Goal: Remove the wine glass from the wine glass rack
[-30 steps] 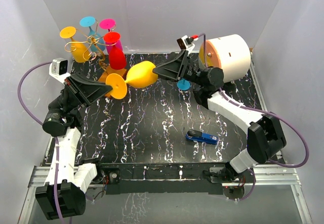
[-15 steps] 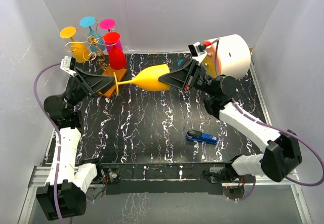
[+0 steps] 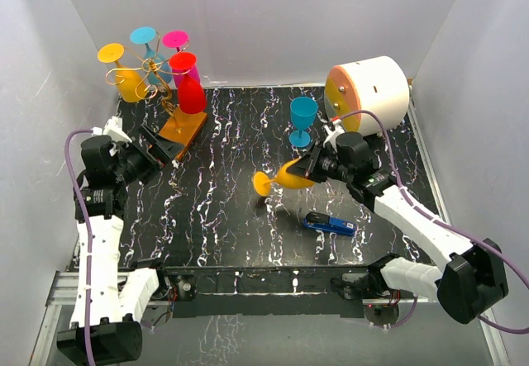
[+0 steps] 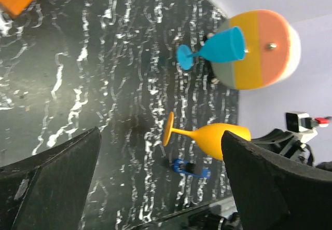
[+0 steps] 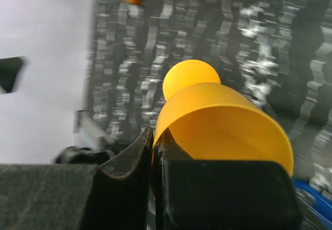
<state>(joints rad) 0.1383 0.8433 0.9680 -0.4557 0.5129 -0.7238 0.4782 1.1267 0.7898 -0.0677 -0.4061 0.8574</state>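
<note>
Black marbled desk. I see the yellow glass off the rack, tilted over mid-desk, its bowl rim pinched in my right tool. Rack at far left corner, well apart. Left tool gapes wide beside the rack base, holding nothing.

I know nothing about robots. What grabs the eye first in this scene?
A yellow-orange plastic wine glass is held tilted over the middle of the table, its bowl pinched by the right gripper. At the far left corner, a gold wire wine glass rack carries bright yellow, blue, pink and red glasses, with the left gripper open and empty nearby.
</note>
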